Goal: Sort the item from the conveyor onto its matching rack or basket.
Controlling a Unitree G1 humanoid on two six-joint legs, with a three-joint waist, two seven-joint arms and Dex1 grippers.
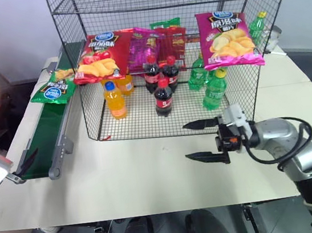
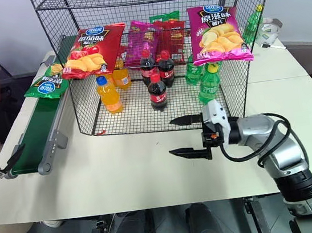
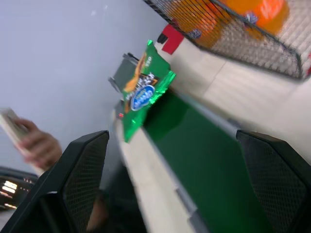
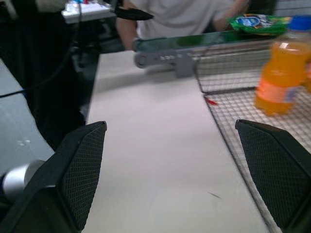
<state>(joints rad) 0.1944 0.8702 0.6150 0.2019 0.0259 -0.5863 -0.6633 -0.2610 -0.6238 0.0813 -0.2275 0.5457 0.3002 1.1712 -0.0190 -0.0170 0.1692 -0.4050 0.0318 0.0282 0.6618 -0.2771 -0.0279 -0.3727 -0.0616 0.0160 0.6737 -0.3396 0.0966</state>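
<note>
Green crisp bag (image 1: 54, 88) lies on far end of conveyor (image 1: 46, 136), beside black wire rack (image 1: 164, 46). Left gripper (image 2: 9, 161) fingers spread, empty, at belt's near end. Right gripper (image 1: 202, 140) fingers apart, empty, over table (image 1: 130, 183) before rack.

right gripper (image 4: 182, 170) fingers (image 4: 80, 170) spread wide over bare cream table (image 4: 155, 160). black wire rack (image 4: 238, 107) base beside it, orange drink bottle (image 4: 278, 80) with blue cap standing upright inside. small red scrap (image 4: 210, 101) on table at rack edge. further off, conveyor (image 4: 194, 41) with grey rail end, green crisp bag (image 4: 255, 23) lying on it. person in white shirt (image 4: 180, 17) behind conveyor.
</note>
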